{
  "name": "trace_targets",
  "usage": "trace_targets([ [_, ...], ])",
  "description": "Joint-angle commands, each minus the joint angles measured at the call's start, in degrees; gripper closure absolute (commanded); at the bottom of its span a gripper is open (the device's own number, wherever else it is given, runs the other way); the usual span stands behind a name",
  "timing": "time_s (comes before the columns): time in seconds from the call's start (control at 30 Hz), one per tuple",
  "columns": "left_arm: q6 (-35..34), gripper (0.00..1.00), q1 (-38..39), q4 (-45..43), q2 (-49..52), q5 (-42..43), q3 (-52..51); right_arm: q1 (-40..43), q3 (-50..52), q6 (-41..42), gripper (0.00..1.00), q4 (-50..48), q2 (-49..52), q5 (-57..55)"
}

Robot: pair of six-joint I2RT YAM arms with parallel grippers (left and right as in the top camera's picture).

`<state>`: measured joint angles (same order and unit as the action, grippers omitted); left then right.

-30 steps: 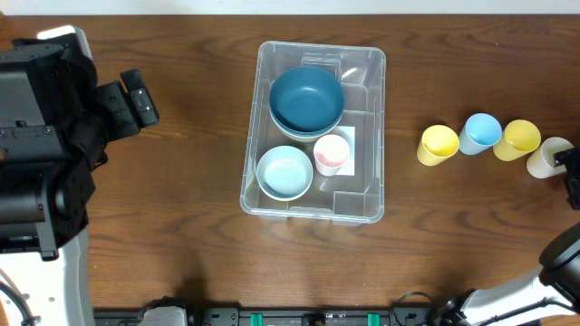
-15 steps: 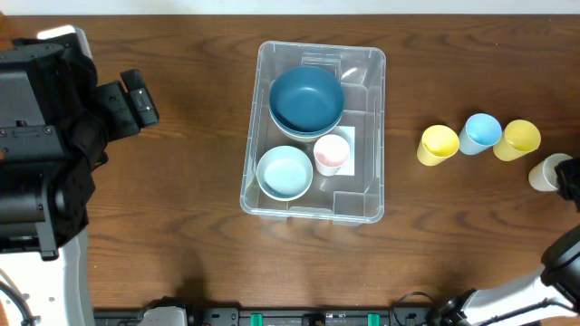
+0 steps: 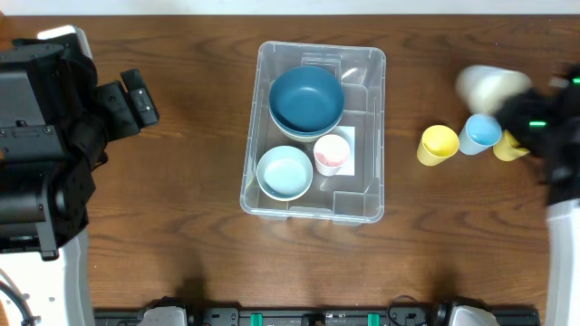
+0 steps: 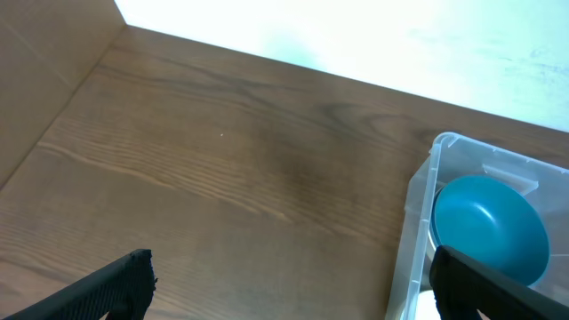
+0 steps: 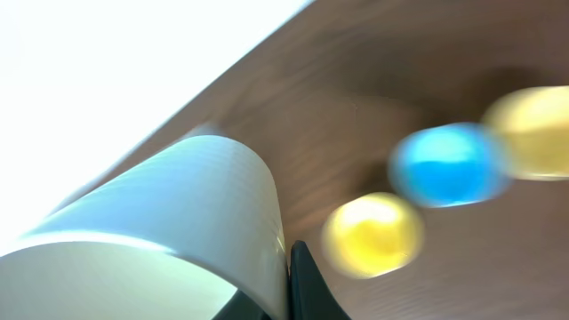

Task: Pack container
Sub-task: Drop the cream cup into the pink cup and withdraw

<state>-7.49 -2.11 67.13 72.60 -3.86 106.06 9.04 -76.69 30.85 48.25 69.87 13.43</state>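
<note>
Mid-table, clear ridged container (image 3: 367, 109), label (image 3: 350, 165) perhaps white.

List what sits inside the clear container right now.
In the container: a dark teal bowl, a light blue bowl and a pinkish cup. A paler rim shows under the teal bowl; the rest of it is covered. The cup hides part of the white label.

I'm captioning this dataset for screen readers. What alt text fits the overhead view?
A clear container on a wooden table holds a dark blue bowl, a light blue bowl and a pink cup. To its right, the blurred right gripper holds a cream cup near two yellow cups and a blue cup.
</note>
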Motion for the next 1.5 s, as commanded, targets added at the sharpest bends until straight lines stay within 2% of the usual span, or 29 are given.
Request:
trace_targets([
  [0.0, -0.1, 0.02, -0.2, 0.1, 0.0, -0.7, 0.1, -14.3, 0.1, -2.0, 0.99, 1.2, 1.5, -5.9],
  [0.07, -0.1, 0.02, -0.2, 0.1, 0.0, -0.7, 0.1, -23.1, 0.1, -1.9, 0.99, 1.9, 4.1, -10.3],
  [0.17, -0.1, 0.02, -0.2, 0.1, 0.0, -0.7, 0.1, -32.1, 0.1, -1.2, 0.99, 2.4, 9.1, -17.0],
  [0.27, -0.1, 0.02, -0.2, 0.1, 0.0, -0.7, 0.1, -36.4, 0.1, 1.0, 0.99, 2.3, 14.1, -20.7],
  [0.5, -0.1, 0.02, -0.2, 0.1, 0.0, -0.7, 0.1, -38.8, 0.1, 2.3, 0.99, 1.4, 21.8, -20.1],
  [0.83, -0.1, 0.02, -0.2, 0.1, 0.0, -0.7, 0.1, -39.8, 0.1, 2.4, 0.97, 1.4, 25.7, -14.9],
  [0.87, -0.1, 0.02, -0.2, 0.1, 0.0, -0.7, 0.1, -40.0, 0.1, 2.3, 0.86, 1.2, 25.9, -15.0],
  [0.93, -0.1, 0.02, -0.2, 0.1, 0.0, -0.7, 0.1, -40.0, 0.0, 2.3, 0.53, 0.4, 25.8, -16.1],
  [1.0, -0.1, 0.02, -0.2, 0.1, 0.0, -0.7, 0.1, -39.2, -0.8, 2.3, 0.37, 0.4, 24.7, -17.1],
  [1.23, -0.1, 0.02, -0.2, 0.1, 0.0, -0.7, 0.1, -29.6, -4.0, 2.3, 0.17, 0.7, 16.0, -21.1],
  [1.47, -0.1, 0.02, -0.2, 0.1, 0.0, -0.7, 0.1, -6.8, -4.0, 1.6, 0.13, 1.7, 11.4, -21.2],
])
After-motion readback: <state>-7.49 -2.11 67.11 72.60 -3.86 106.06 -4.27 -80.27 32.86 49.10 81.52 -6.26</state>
